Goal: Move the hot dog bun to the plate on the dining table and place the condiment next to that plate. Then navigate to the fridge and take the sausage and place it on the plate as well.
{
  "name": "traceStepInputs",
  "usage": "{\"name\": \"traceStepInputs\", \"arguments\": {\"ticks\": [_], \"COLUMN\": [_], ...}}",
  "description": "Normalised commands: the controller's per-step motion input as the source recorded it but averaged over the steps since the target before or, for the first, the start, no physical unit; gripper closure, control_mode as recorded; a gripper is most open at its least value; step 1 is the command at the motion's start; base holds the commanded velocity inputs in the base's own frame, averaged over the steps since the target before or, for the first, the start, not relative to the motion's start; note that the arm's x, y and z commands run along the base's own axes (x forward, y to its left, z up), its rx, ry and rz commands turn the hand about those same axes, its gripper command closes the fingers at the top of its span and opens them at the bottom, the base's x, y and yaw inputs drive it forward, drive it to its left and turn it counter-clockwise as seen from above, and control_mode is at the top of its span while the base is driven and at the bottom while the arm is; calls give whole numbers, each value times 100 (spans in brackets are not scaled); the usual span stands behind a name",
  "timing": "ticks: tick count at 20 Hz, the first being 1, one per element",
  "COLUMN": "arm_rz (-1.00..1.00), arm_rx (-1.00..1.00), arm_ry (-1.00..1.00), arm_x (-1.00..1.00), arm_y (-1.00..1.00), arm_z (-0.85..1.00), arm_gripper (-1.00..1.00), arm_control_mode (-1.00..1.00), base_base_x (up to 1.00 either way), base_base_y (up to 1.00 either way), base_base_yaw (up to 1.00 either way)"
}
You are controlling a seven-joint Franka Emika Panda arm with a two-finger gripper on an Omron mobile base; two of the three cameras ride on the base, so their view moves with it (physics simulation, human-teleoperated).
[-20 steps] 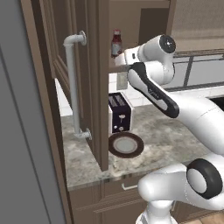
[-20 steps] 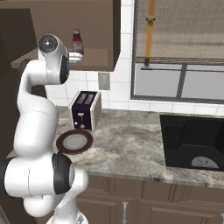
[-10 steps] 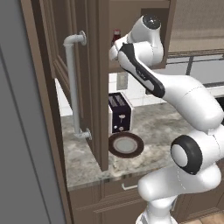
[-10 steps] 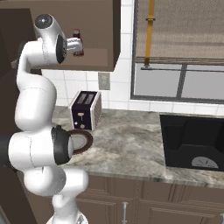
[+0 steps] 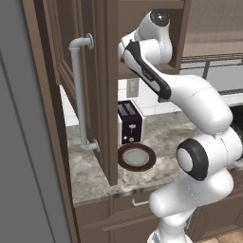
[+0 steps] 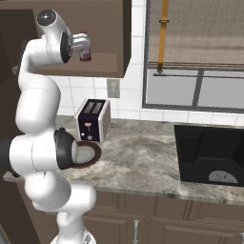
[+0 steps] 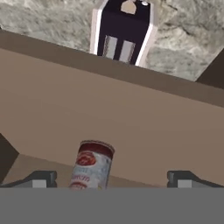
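The pincer (image 7: 109, 179) stood wide open with nothing grasped. Between its tips, nearer the left one, the small red-capped condiment bottle with a pale label (image 7: 92, 165) stood on the brown cabinet shelf (image 7: 131, 127). Beyond the shelf edge lay the dark slotted toaster (image 7: 122, 33) on the grey veined marble counter (image 7: 183, 48).

Below the fingertips (image 7: 41, 178) lies a brown cabinet shelf (image 7: 109, 109), past it a veined counter (image 6: 143, 152) with a toaster (image 6: 94, 120). A white tiled wall (image 6: 133, 97) and blinded window (image 6: 200, 62) stand beyond.
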Motion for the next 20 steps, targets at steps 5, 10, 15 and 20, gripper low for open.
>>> {"name": "traceStepInputs", "arguments": {"ticks": [5,10,15,20], "arm_rz": [-8,-5,0,0], "arm_rx": [3,3,3,0], "arm_ry": [-7,0,0,0], "arm_x": [30,43,48,41], "arm_y": [0,0,0,0], "arm_z": [0,1,1,0], "arm_gripper": [-100,-100,-100,-100], "arm_control_mode": [-100,-100,-100,-100], "base_base_x": [0,0,0,0], "base_base_y": [0,0,0,0], "base_base_yaw": [0,0,0,0]}}
